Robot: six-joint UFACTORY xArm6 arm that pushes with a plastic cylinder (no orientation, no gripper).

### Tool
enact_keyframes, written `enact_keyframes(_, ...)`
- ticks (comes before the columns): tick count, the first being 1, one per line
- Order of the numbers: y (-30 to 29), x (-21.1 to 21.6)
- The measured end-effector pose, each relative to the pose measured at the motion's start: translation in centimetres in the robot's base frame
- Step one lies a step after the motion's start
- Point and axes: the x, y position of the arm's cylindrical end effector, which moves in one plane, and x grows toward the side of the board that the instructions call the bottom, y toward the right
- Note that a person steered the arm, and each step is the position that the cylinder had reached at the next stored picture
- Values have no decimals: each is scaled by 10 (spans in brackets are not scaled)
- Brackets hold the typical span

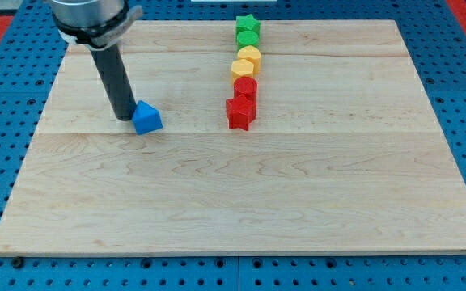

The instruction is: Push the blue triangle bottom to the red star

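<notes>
The blue triangle [146, 118] lies on the wooden board [241, 202], left of centre. My tip [125, 118] stands right against its left side, touching or nearly touching it. The red star [239, 112] lies to the right of the triangle, about a hand's width away, at the bottom end of a column of blocks.
Above the red star a column runs toward the view's top: a red block [246, 87], a yellow hexagon [243, 69], a yellow heart [250, 56], a green block [248, 37] and a green star [247, 23]. Blue pegboard [6, 97] surrounds the board.
</notes>
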Motion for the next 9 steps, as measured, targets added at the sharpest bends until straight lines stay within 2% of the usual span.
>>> enact_keyframes(2,82,13)
enact_keyframes(3,102,32)
enact_keyframes(5,113,52)
enact_keyframes(7,107,115)
enact_keyframes(8,119,120)
enact_keyframes(9,119,106)
